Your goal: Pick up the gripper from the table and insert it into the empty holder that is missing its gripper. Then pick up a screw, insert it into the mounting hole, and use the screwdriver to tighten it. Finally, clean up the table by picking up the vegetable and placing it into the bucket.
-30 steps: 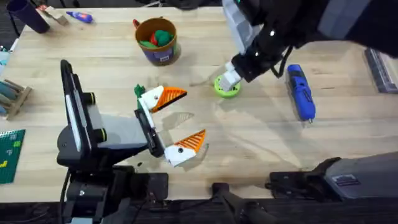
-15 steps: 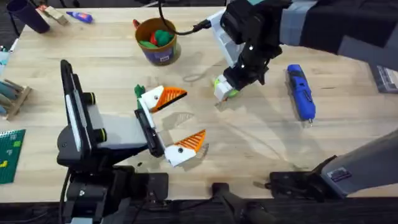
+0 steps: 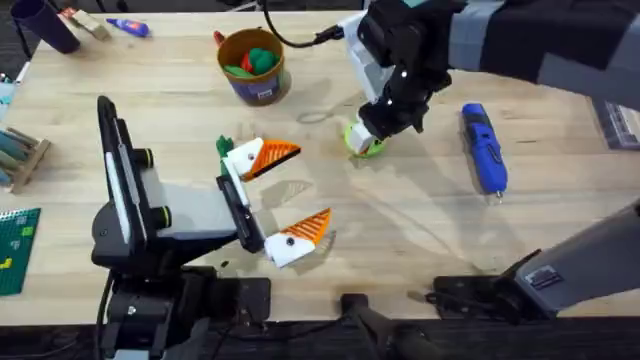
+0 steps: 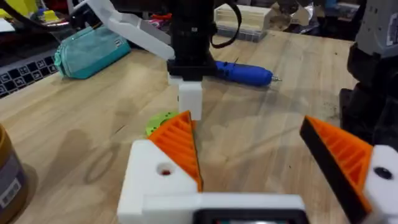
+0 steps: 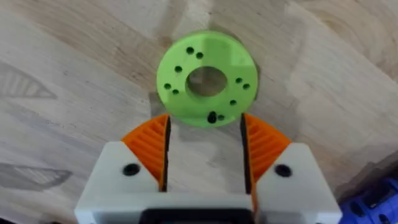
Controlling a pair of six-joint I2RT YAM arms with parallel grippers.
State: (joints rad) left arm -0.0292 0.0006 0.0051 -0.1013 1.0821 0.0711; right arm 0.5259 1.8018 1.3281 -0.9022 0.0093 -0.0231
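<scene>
The right gripper [image 5: 205, 140], jaws parted, hangs over the green disc [image 5: 207, 79], apparently aimed at a screw there, and should descend straight and centred, while the blue screwdriver [image 3: 483, 147] lies just beside it and the bucket [image 3: 252, 64] stands well apart

A fixed camera looks down and forward over the wooden table [image 3: 420, 230] from above the arm bases, while the left wrist camera faces low across it and the right wrist camera hangs close above the green disc [image 5: 206, 79], seen in all three.
</scene>
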